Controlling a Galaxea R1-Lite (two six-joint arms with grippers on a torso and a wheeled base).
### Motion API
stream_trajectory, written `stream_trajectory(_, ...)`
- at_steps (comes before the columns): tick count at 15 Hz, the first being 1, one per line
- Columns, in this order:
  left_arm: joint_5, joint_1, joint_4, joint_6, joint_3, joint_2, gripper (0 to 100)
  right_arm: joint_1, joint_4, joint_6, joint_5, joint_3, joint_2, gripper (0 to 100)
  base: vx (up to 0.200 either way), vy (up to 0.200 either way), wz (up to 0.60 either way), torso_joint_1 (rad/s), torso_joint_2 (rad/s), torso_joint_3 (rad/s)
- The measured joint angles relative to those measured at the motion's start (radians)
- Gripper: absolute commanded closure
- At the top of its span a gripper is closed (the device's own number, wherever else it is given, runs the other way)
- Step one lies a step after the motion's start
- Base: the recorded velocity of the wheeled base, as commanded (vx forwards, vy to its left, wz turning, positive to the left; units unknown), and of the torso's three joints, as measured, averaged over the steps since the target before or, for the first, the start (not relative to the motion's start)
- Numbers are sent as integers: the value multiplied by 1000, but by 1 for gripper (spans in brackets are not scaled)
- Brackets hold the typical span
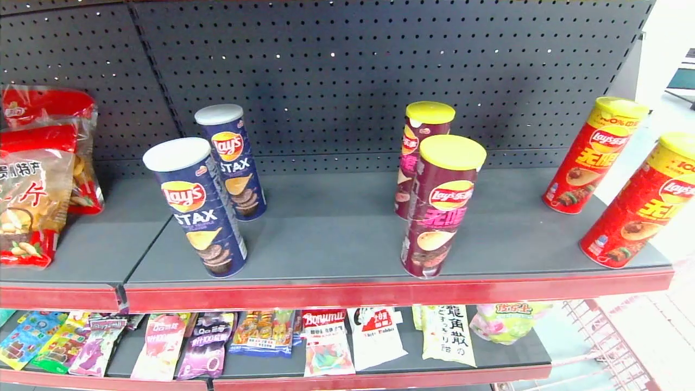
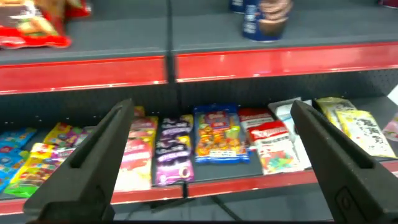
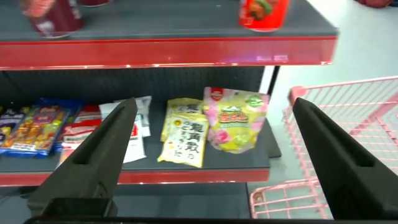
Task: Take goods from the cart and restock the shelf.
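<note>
Presently the left hand (image 2: 211, 106) and right hand (image 3: 214, 102) are spread, empty. The yellow-lidded purple cardboard chip tube (image 1: 441, 217) looks light, stiff, smooth and crushable: grasp mid-body.

The grey shelf (image 1: 336, 233) holds two purple cans (image 1: 442, 206) upright. Left of them stand two blue cans (image 1: 198, 212) and red snack bags (image 1: 32, 184); right of them, two red cans (image 1: 594, 157).

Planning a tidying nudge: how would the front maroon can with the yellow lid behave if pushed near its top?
Tall and narrow, the maroon can probably tips rather than slides. Once down, its round body likely rolls off the shelf lip.
</note>
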Motion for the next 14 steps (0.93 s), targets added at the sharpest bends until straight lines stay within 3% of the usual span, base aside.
stream_trajectory(4, 0, 0, 0, 0, 0, 0, 0, 0, 0, -1, -1, 0, 0, 0, 0, -200, 0, 2, 2, 2)
stream_trajectory(14, 0, 0, 0, 0, 0, 0, 0, 0, 0, -1, -3, 0, 0, 0, 0, 0, 0, 0, 0, 0)
